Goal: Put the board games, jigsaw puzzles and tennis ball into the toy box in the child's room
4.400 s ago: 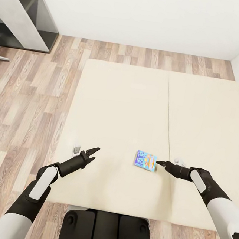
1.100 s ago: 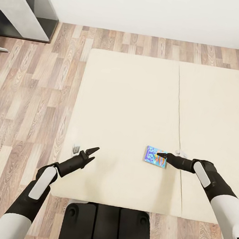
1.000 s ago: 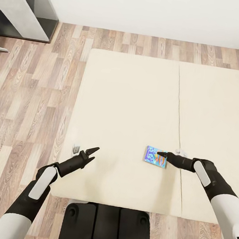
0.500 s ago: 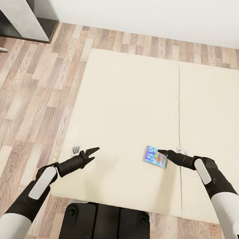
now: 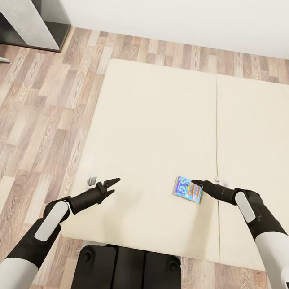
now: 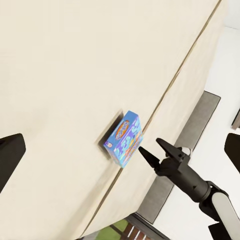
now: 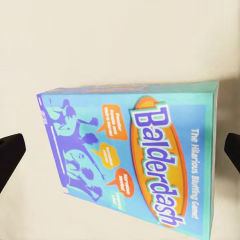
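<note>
The blue Balderdash box point(image 5: 188, 189) lies flat on the beige bed point(image 5: 156, 119), near its front edge. The right claw point(image 5: 196, 184) hangs just above the box with fingers apart, probably lined up to take it. The left claw point(image 5: 112, 182) waits well apart, also spread and empty.

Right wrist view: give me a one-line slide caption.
Blue Balderdash game box lying flat on the beige bed, framed between the open right tool's fingertips.
</note>
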Available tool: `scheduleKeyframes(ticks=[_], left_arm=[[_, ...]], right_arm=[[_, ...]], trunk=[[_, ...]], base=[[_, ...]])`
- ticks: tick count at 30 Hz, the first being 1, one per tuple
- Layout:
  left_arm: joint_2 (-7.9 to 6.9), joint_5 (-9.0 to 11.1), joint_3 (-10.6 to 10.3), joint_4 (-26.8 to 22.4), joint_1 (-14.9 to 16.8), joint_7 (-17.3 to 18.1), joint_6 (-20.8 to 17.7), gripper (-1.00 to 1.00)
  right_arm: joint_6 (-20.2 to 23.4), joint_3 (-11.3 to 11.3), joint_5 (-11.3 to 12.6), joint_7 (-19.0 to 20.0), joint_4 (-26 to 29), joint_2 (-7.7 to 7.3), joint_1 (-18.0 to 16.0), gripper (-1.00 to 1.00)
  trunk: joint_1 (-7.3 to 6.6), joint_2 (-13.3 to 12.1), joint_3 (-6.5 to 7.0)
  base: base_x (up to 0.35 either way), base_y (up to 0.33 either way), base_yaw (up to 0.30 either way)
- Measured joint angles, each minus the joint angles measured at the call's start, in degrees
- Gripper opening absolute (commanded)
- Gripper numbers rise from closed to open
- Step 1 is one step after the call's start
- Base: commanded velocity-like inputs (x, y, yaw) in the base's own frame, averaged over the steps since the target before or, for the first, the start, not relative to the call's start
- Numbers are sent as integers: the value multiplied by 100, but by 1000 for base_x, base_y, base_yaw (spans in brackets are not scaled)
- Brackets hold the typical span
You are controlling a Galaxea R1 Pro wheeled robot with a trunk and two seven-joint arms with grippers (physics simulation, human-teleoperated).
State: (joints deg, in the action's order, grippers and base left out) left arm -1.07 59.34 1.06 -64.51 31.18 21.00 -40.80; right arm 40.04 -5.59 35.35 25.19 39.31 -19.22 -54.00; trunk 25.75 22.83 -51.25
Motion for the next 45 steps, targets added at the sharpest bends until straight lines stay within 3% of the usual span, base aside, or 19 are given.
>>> scheduleKeyframes(ticks=[32, 45], left_arm=[[0, 20, 0, 0, 0, -1, 0, 100], [1, 25, 7, -2, -1, -1, -5, 100]], right_arm=[[-122, -10, -2, 2, -350, 35, -4, 100], [-128, -12, 3, 3, -356, 30, -10, 100]], trunk=[[0, 0, 0], [0, 0, 0]], base=[[0, 2, 0], [0, 204, 0]])
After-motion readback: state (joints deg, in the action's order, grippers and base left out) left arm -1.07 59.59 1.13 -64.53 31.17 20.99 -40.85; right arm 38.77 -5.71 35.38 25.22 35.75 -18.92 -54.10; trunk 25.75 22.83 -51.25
